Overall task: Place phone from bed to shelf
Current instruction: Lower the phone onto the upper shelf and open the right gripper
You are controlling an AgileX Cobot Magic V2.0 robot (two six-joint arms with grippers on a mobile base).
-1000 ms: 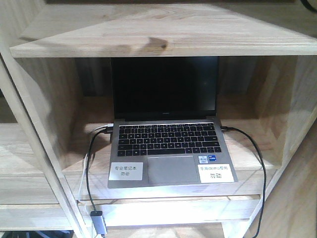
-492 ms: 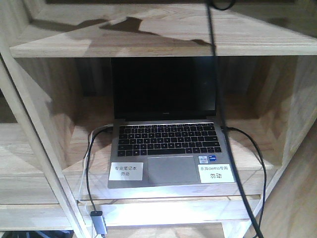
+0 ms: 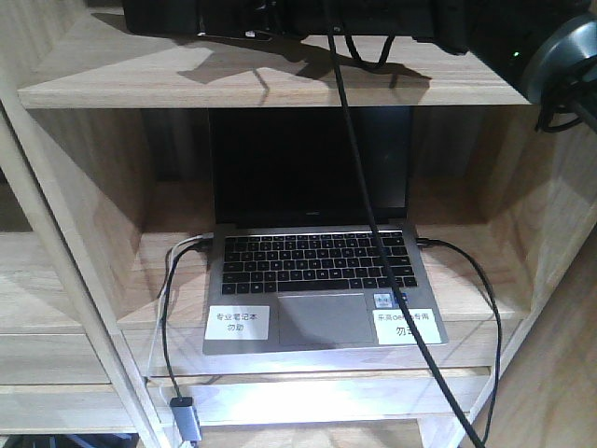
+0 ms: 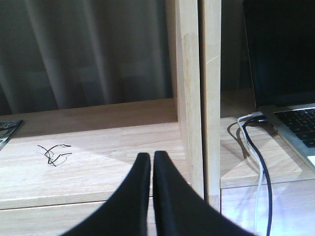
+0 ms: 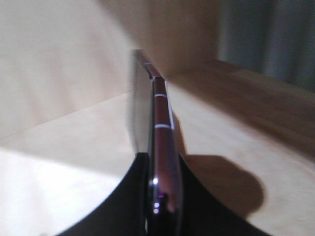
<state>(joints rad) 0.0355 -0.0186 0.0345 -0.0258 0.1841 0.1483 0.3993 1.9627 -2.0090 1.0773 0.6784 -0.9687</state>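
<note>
The phone (image 5: 160, 128), a thin dark slab with a pinkish metal edge, stands edge-on in my right gripper (image 5: 160, 157), which is shut on its lower end. It hangs just over a pale wood board of the shelf (image 5: 236, 113). In the front view my right arm (image 3: 373, 17) reaches across the top board of the shelf (image 3: 280, 84); the phone itself shows there as a dark slab at the top left. My left gripper (image 4: 151, 156) is shut and empty above a lower shelf board (image 4: 98, 147). The bed is out of view.
An open grey laptop (image 3: 317, 271) fills the middle compartment, with cables on both sides and a USB adapter (image 3: 185, 415) hanging below. My arm's black cable (image 3: 373, 233) drapes across it. An upright divider (image 4: 189, 98) stands right of my left gripper; a wire scrap (image 4: 53, 153) lies left.
My right arm has come into the top of the front view over the upper shelf board. Its black cable has swung leftward across the laptop. The laptop has not moved.
</note>
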